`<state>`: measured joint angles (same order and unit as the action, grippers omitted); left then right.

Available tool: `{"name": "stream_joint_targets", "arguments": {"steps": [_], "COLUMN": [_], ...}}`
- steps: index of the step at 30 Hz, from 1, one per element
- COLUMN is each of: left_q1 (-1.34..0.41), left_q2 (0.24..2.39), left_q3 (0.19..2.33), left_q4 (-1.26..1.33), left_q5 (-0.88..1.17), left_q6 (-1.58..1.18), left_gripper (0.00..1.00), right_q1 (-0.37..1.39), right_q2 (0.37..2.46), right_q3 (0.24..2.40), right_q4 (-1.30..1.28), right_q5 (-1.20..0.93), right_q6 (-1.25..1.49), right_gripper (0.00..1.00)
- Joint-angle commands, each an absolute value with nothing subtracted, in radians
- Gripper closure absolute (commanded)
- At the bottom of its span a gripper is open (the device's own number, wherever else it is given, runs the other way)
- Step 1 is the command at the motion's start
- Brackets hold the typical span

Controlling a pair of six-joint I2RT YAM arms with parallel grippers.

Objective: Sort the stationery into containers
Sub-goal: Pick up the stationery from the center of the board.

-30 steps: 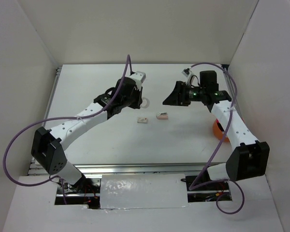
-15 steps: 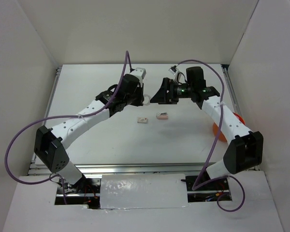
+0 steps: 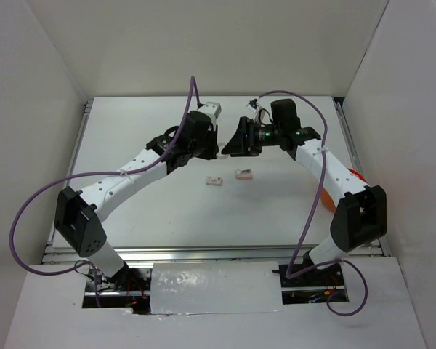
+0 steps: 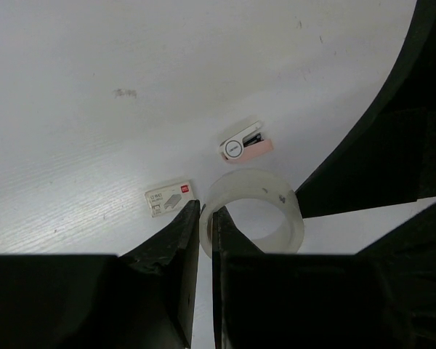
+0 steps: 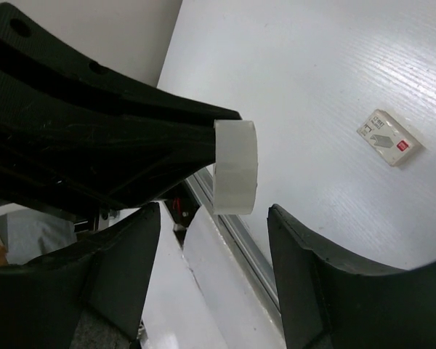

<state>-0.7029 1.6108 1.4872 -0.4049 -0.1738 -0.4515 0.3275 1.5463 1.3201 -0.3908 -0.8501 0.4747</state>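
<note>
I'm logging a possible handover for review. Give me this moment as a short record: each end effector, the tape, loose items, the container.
left end effector: shut on the clear tape ring, pinching its wall, held above the table
right end effector: open, facing the ring, not touching it
loose items: white staple box and pinkish mini stapler, lying apart
orange cup: right side, partly hidden by the right arm

Counted: one clear tape ring [image 5: 235, 166] — one small staple box — one mini stapler — one orange cup [image 3: 325, 194], only partly seen
</note>
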Motion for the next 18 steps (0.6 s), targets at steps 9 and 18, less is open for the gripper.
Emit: {"name": "stream_joint_targets", "arguments": {"steps": [9,18], "left_q1": [-0.707,-0.704], "left_q2": [1.595,1.592], "left_q3": [1.522,1.519], "left_q4": [-0.385,-0.382], "left_q5": [-0.1,-0.054], "left_q6": [-0.466,-0.454], "left_gripper": [1.0,0.58], "right_q1": [0.333,0.331], "right_q2": [1.578,1.557], "right_q3": [1.385,1.379], "right_q4": [-0.348,-0.359], "right_q5": [-0.834,-0.835], "right_q6": [0.457,0.413], "right_gripper": [0.42,0.87]}}
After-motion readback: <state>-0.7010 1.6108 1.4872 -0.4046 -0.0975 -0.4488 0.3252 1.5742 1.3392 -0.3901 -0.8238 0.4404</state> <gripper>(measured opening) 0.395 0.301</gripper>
